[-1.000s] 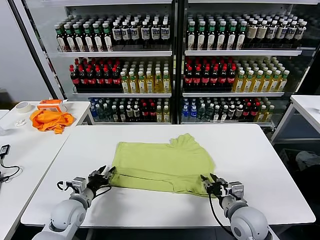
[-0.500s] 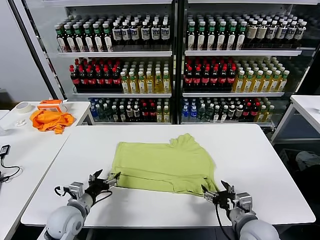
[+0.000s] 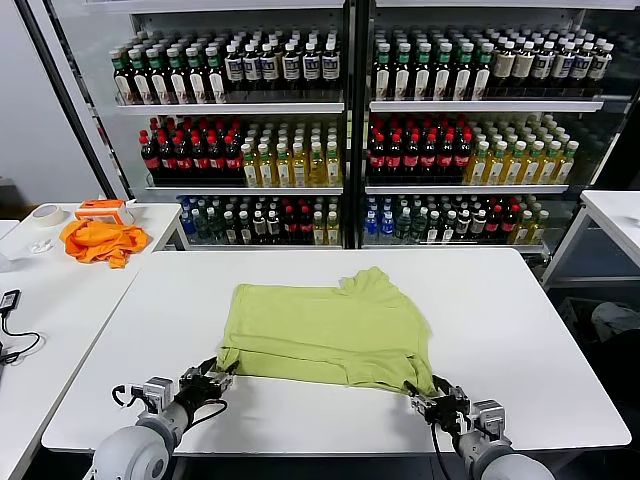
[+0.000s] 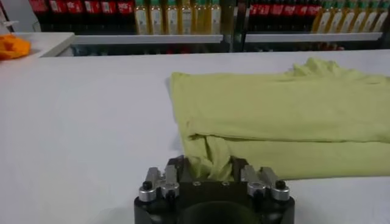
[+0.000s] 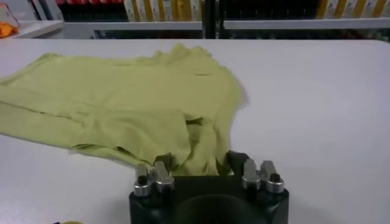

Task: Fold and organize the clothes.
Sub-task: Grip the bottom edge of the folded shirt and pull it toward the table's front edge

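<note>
My left pincer (image 4: pixel 207 173) is closing on one near corner of the soft lime-green short-sleeved T-shirt (image 3: pixel 325 335); my right pincer (image 5: pixel 204 167) is closing on the other. It lies on the white tabletop (image 3: pixel 500 300).

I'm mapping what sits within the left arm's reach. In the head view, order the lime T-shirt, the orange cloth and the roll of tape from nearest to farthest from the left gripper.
1. Lime T-shirt: its near left corner is between the left gripper's fingers.
2. Orange cloth: on the side table, far left.
3. Roll of tape: beyond the cloth, farther left.
</note>
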Controlling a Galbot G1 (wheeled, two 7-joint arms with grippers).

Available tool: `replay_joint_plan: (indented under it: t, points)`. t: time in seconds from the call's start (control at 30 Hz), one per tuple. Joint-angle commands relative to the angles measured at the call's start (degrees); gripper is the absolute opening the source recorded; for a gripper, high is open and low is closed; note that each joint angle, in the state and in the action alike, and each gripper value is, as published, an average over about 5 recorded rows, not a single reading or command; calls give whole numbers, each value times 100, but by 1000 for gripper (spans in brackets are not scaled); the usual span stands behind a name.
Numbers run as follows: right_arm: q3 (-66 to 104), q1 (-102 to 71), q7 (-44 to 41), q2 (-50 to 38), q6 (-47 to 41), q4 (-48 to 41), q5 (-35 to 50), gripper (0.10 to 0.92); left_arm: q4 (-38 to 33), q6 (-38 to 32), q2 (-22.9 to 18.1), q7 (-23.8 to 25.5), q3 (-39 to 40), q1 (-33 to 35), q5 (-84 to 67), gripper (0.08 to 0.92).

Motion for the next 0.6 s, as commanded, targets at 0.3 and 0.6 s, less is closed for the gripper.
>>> replay_joint_plan:
  t: [0.3,0.6]
  points:
    - [67,-135,-144,-86,-85,202,128,151,-220,231,67,-131,46,220,119,187]
    - [478,-1252,-168,-211,-308,1004,-201,108,-1187,228,361,-135,-357,1268,17,82]
